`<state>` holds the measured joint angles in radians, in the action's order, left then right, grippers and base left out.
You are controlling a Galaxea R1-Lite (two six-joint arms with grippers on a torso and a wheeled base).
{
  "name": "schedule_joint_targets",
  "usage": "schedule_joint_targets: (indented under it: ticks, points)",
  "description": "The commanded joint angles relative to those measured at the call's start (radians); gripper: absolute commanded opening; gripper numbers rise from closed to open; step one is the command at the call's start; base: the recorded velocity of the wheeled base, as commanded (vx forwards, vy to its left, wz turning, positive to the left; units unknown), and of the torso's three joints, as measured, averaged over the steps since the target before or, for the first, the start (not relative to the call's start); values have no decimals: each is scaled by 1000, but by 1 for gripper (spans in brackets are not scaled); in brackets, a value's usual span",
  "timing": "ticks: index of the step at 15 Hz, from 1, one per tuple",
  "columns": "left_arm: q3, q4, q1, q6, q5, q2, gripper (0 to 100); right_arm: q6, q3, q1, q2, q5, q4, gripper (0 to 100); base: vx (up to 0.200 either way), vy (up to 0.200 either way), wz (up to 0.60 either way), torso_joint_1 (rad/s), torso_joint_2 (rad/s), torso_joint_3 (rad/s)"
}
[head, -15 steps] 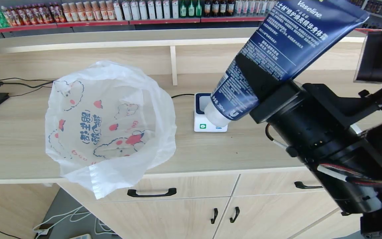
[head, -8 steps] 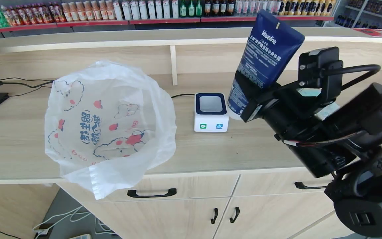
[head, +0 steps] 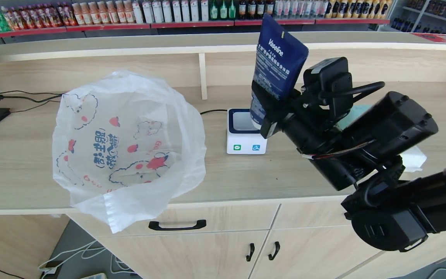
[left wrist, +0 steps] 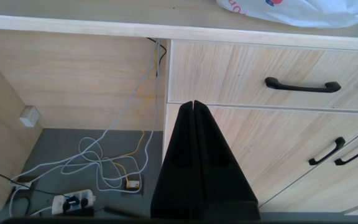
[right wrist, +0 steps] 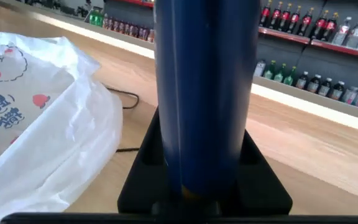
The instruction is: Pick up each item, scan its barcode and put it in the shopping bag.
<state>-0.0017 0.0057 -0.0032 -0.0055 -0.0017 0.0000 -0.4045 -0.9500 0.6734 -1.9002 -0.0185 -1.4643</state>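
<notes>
Your right tool grips the blue tube upright over the scanner, right of the bag on the tabletop; your left tool is held closed above table height, in front of the counter.

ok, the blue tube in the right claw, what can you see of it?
The blue tube is a dark blue squeeze tube, soft plastic by the look, with white print on one face. It stands nearly upright, flat crimped end up. The right claw is shut on its lower part, the cap end showing below. It hangs over the scanner; contact can't be judged.
</notes>
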Motion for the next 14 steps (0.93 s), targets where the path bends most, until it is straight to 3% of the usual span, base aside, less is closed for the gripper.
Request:
schedule_joint_targets:
  ticks: [1,5,9,14]
  points:
    - [0,0,0,-1,0,0,0,-70,-6,-3,-10,78,36,0,0,0,0,0,0,0]
    - [0,0,0,1,0,0,0,-165,-38,-6,-13,144,90,0,0,0,0,0,0,0]
    - [0,0,0,1,0,0,0,-341,-142,-112,-11,331,217,0,0,0,0,0,0,0]
    - [0,0,0,1,0,0,0,-516,-177,-190,-31,471,321,0,0,0,0,0,0,0]
